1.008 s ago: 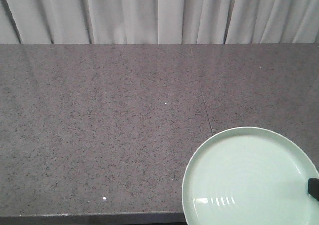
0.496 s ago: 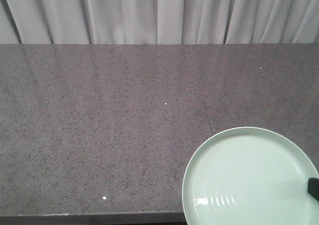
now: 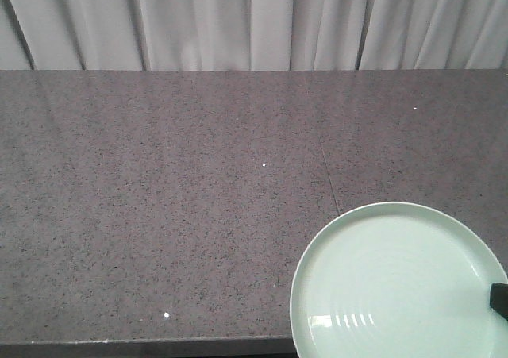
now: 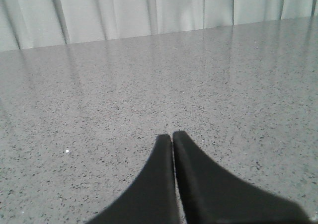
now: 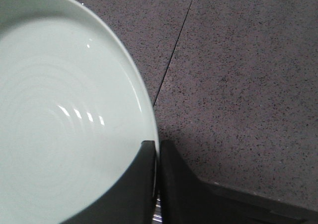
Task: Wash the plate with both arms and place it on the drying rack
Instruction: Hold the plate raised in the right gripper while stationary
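Note:
The pale mint-green plate (image 3: 393, 282) fills the lower right of the front view, hanging over the counter's front edge. My right gripper (image 5: 157, 147) is shut on the plate (image 5: 59, 110) at its right rim, one finger over the inner face and one outside. Only a black finger tip of the right gripper (image 3: 499, 298) shows in the front view. My left gripper (image 4: 172, 136) is shut with nothing between its fingers, above bare counter. The drying rack is out of view.
A dark speckled stone counter (image 3: 159, 199) spans the scene, with a thin seam (image 3: 327, 171) running back from the plate. Pale curtains (image 3: 254, 21) hang behind the counter. The counter's front edge (image 3: 143, 346) runs along the bottom.

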Tool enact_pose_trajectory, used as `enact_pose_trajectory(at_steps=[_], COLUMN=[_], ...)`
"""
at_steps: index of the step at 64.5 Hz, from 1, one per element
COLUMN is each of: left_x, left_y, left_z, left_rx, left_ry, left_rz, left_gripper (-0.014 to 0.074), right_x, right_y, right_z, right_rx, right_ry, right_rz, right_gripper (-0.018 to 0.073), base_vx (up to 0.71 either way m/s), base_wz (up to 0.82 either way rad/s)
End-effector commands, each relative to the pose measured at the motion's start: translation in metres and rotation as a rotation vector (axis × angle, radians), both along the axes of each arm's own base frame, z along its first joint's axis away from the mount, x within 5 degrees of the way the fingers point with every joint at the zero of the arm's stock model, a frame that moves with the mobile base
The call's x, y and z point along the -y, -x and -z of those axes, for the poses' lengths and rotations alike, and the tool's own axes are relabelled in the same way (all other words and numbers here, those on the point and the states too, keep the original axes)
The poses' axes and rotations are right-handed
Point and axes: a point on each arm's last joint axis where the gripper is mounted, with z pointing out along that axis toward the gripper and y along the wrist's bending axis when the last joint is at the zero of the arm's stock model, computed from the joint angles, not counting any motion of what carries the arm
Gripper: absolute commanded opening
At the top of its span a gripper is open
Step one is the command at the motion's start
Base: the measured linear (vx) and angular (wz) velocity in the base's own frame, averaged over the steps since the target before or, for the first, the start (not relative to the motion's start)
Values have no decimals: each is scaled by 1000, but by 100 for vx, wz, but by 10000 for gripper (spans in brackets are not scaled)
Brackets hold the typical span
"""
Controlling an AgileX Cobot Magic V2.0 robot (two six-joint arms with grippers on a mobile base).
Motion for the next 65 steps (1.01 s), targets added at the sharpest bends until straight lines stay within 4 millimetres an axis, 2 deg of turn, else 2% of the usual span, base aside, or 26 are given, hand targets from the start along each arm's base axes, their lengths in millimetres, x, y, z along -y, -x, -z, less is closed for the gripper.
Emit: enact_pose_trajectory(at_steps=[1,65], left_x=[1,1], left_y=[1,1], left_z=[-15,-15], left_rx=[108,107], left_ry=[20,24], left_rz=[9,9], left_gripper=[-6,-6], right_x=[1,0], right_y=[-3,-3], right_z=[-12,-12], right_rx=[70,68], right_ry=[-32,-43], right_rz=[30,31], right_gripper=[-1,-1], base_vx=[0,0], base_wz=[0,0])
